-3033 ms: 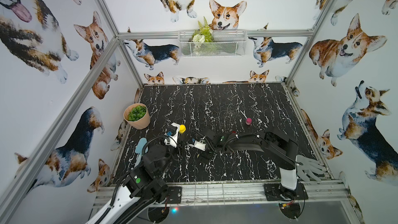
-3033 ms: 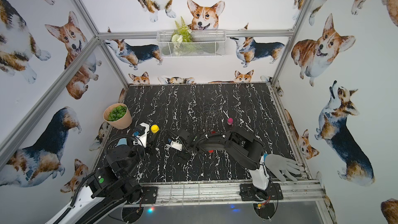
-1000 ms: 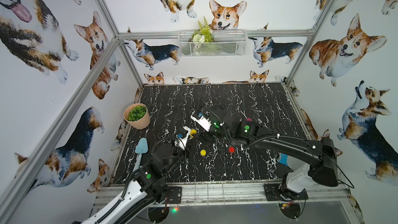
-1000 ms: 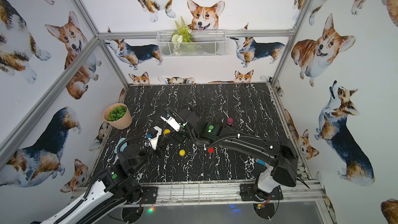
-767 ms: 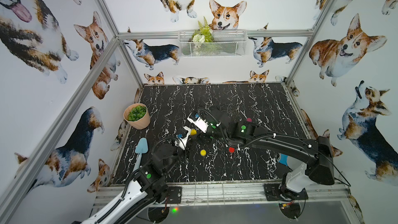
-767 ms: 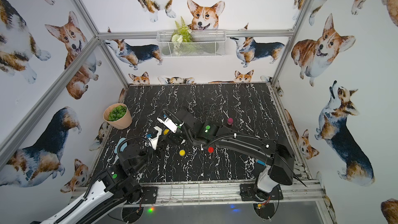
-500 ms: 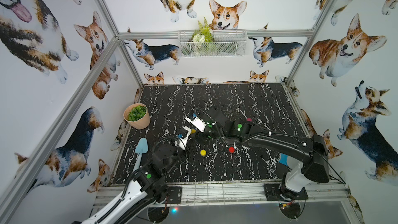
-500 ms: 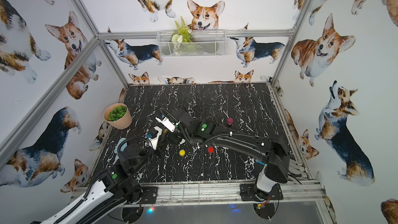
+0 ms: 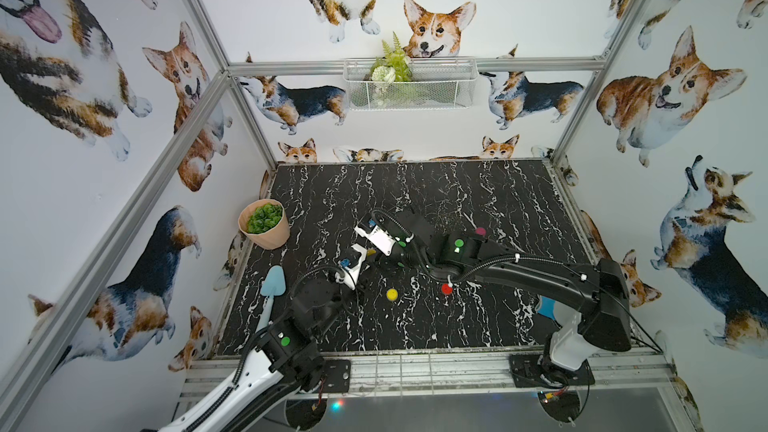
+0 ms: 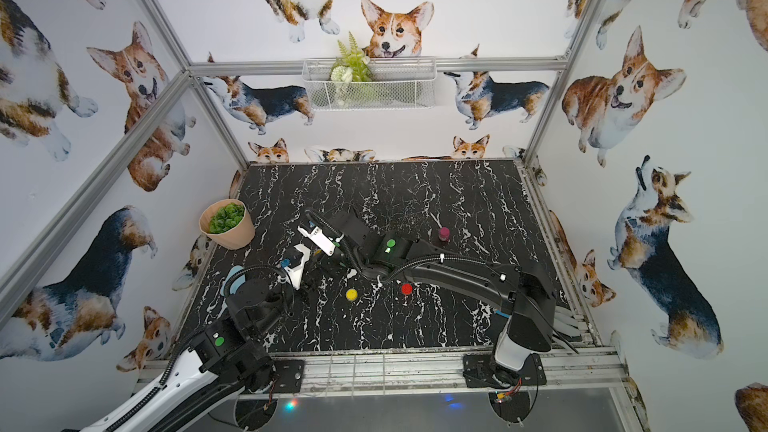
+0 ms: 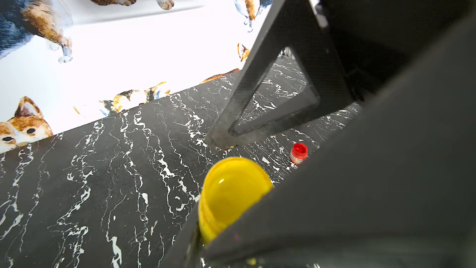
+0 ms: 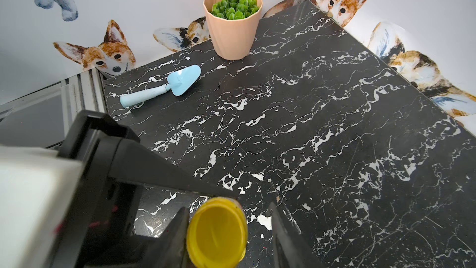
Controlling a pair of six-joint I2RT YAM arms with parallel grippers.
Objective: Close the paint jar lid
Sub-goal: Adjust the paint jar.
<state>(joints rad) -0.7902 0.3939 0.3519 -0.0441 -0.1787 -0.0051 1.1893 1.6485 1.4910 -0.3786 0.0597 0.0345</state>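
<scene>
Right wrist view puts the yellow paint jar (image 12: 217, 233) directly under my camera, its round yellow top turned toward the lens. My right gripper (image 12: 228, 207) straddles that top with its fingers (image 12: 177, 230) apart. One finger sits just beside the rim and the other stands clear of it, with a gap between, so I read no grip there. I cannot tell whether the lid is seated.

My left gripper (image 12: 221, 195) comes in from the side and is clamped on the jar's body just below the yellow top. The left wrist view shows the same jar close in. A hollow triangular finger of the right gripper stands beyond it, and that gripper's dark bulk fills much of the frame.

In both top views the right arm (image 9: 540, 280) rises from its base at the front right corner. It folds sharply at the elbow and runs low and nearly level across the black marble table (image 9: 457, 193) toward the left. The left arm (image 9: 257, 371) climbs from the front left, bends over its elbow and points its wrist toward the back right. The two wrists meet just left of the table's middle, and that is where the jar is.

A red jar (image 9: 446, 288) and a small round yellow piece (image 9: 392, 294) sit on the table just in front of the right arm's forearm. I cannot tell whether the yellow piece is a jar or a loose lid.
</scene>
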